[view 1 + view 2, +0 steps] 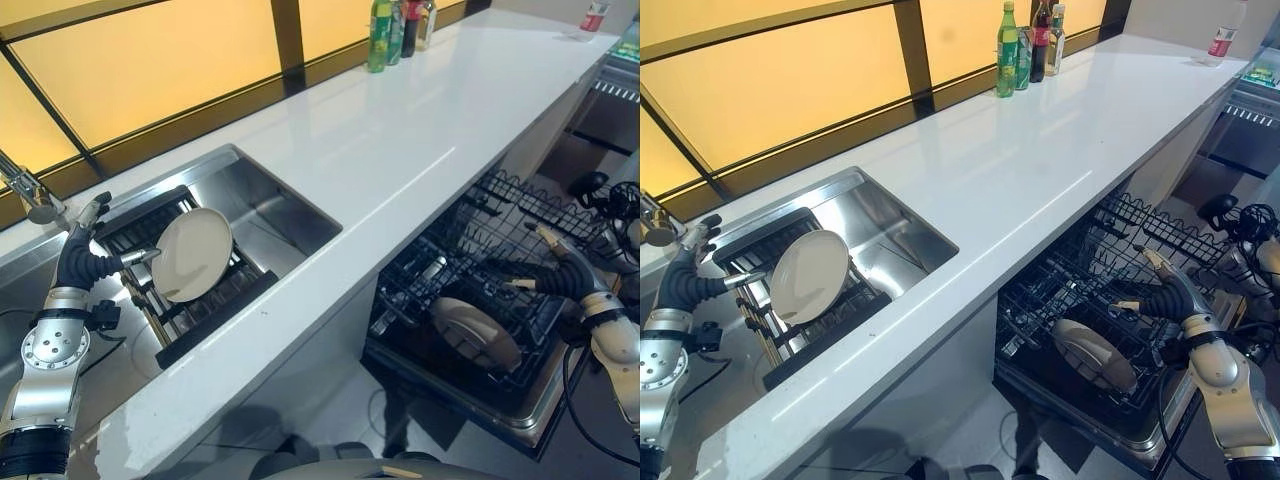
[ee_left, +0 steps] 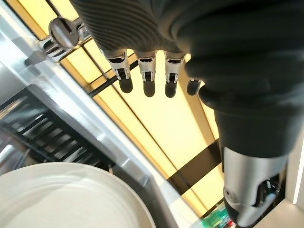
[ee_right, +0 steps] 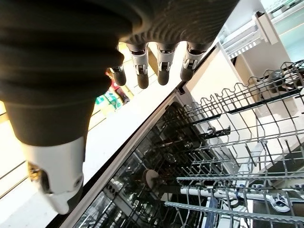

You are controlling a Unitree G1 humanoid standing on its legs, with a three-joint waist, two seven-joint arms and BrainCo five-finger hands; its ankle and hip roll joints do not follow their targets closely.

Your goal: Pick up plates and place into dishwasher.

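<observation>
My left hand (image 1: 82,262) hangs over the left end of the sink (image 1: 262,203), fingers (image 2: 145,76) straight and spread, thumb (image 1: 140,257) reaching toward the cream plate (image 1: 191,254). Nothing is grasped; from the head views I cannot tell whether the thumb tip touches the plate's rim or stops just short of it. In my left wrist view the fingers point clear of the plate (image 2: 66,197), which lies below the palm.

That plate leans tilted in the black dish rack (image 1: 210,300) set inside the sink, just beside my left thumb on the side away from the faucet (image 1: 28,192). The faucet stands just behind my left hand.

My right hand (image 1: 1167,293) hovers over the pulled-out lower rack (image 1: 1090,300) of the open dishwasher (image 1: 480,380), fingers (image 3: 164,66) extended and relaxed, holding nothing. A second plate (image 1: 1093,353) stands slanted in the tines, just below and toward my body from this hand, apart from the fingers. My right wrist view looks along the straight fingers over the wire rack (image 3: 228,142).

Between my two hands runs the white countertop (image 1: 400,150), its front edge above the dishwasher opening. Far beyond both hands, at the counter's back edge by the amber window panels (image 1: 150,50), stands a cluster of bottles (image 1: 1025,45). One more bottle (image 1: 1220,40) sits at the far corner, well apart from them.
</observation>
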